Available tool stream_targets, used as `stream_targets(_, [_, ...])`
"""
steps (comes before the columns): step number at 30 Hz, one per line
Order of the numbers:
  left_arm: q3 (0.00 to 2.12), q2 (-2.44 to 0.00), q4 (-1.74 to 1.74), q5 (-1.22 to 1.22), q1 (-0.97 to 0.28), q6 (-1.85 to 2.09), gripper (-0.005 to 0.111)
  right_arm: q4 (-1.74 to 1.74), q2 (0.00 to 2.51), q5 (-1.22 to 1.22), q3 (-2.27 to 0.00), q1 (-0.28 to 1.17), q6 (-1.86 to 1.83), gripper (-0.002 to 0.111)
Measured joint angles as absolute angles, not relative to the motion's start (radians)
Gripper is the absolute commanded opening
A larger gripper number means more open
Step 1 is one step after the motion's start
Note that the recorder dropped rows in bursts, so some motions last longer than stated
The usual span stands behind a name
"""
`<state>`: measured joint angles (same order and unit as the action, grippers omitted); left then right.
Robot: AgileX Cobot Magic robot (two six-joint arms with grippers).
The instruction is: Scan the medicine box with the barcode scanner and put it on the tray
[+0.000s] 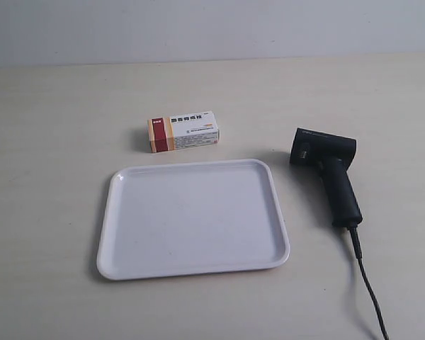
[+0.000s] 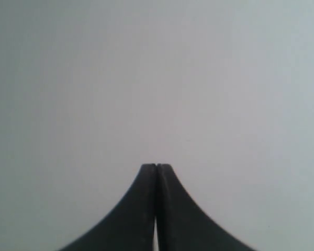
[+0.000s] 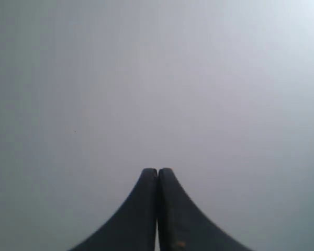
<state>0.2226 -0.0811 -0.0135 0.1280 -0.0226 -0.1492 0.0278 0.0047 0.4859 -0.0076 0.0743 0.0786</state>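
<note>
The medicine box [image 1: 183, 131], white with a dark red and orange end, lies on the table just behind the tray [image 1: 120, 234]. The white tray holds nothing. To the tray's right lies the black barcode scanner [image 1: 329, 168] on its side, its cable [image 1: 368, 283] trailing toward the front edge. Neither arm shows in the exterior view. My left gripper [image 2: 156, 165] is shut, fingertips pressed together, facing a plain grey surface. My right gripper [image 3: 157, 169] is likewise shut with nothing between its fingers, also against blank grey.
A beige tabletop [image 1: 49, 127] spreads around the three objects, meeting a pale grey wall [image 1: 212, 28] at the back. Nothing else stands on it.
</note>
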Motion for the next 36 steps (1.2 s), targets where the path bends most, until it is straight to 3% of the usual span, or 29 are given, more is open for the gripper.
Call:
stream_targets(9, [0.739,-0.714,-0.013,-0.105,-0.077,-0.229,0.000,-0.151,0.005,0.411,-0.050,0.079,0.308,0.000])
stream_targets(17, [0.835,-1.159,-0.026,-0.252,-0.532,-0.172,0.000,-0.179,0.005,0.287,-0.050,0.182,0.387,0.000])
stream_targets(27, [0.921,-1.331,-0.028,-0.516,-0.562,-0.113,0.000,-0.179,0.115,0.167,-0.198,0.184,0.444,0.000])
stream_targets(36, [1.057,-1.373,-0.028,-0.556,-0.563,0.039,0.000,-0.033,0.410,-0.274,-0.447,0.184,0.413,0.000])
